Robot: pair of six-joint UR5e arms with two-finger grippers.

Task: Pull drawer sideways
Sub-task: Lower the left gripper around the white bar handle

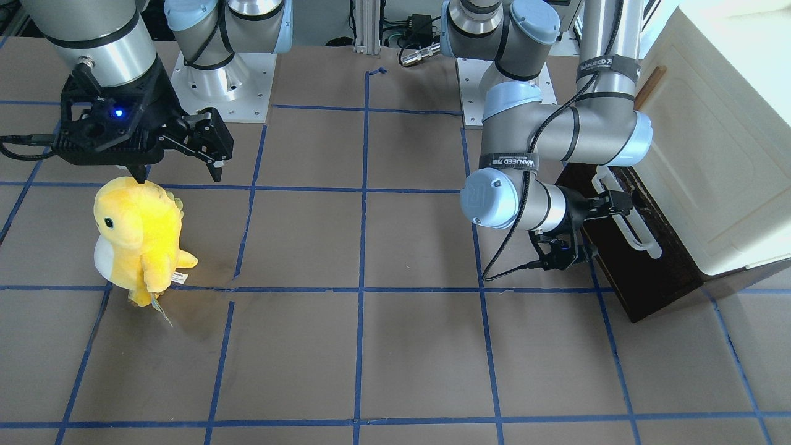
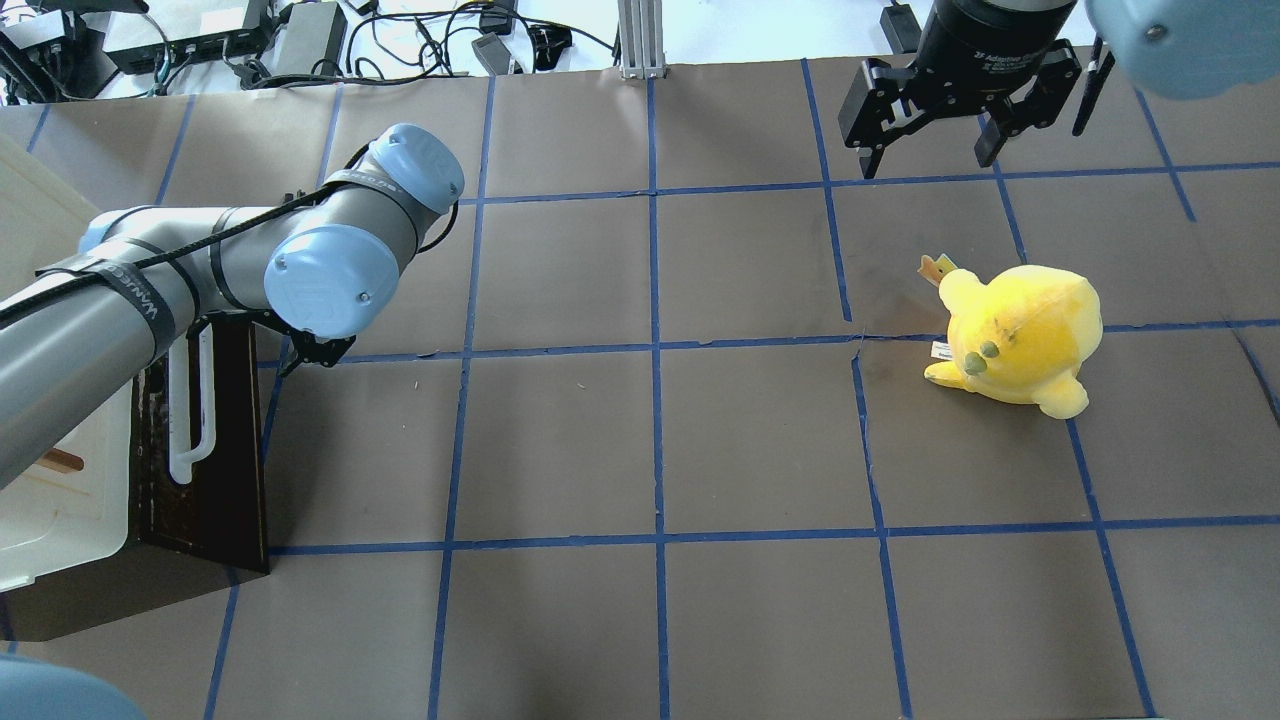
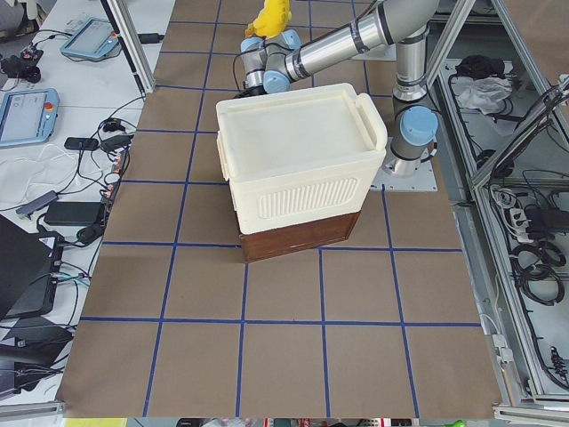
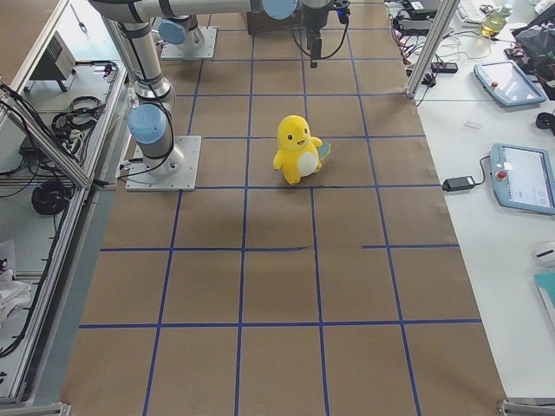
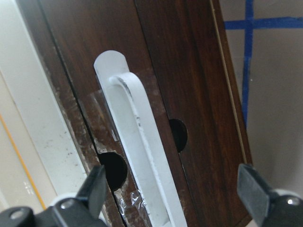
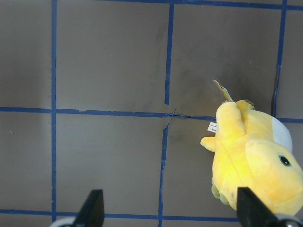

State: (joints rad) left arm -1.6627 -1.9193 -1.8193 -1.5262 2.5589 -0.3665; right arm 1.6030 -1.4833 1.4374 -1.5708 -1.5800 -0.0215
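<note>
Drawer (image 1: 646,272) – a dark brown wooden front with a white loop bar handle (image 5: 142,142) – sits at the foot of a cream cabinet (image 1: 710,154), at the end of the counter (image 1: 401,346) on the robot's left. None of its inside shows, so it looks closed or nearly so.

The left end effector (image 5: 173,189) is right up against the drawer front with its fingers spread wide. In the wrist view the handle bar runs down between the two fingertips, closer to the one on that view's left, and no contact with either can be made out. From across the counter, the fingers appear to straddle the part of the handle nearer the robot's base rather than its middle.

The step in hand appears to be closing on the handle. Doing it well probably means shifting slightly so the bar sits midway between the fingers, pressing them firmly together on it, then drawing straight out from the cabinet toward the middle of the counter. A slow, steady pull with the wrist level may keep the cabinet from sliding along.

The right end effector (image 2: 925,160) hangs above the counter with fingers spread and nothing between them, high up and off to one side of a yellow plush dinosaur (image 1: 139,241) – well apart from the drawer.
</note>
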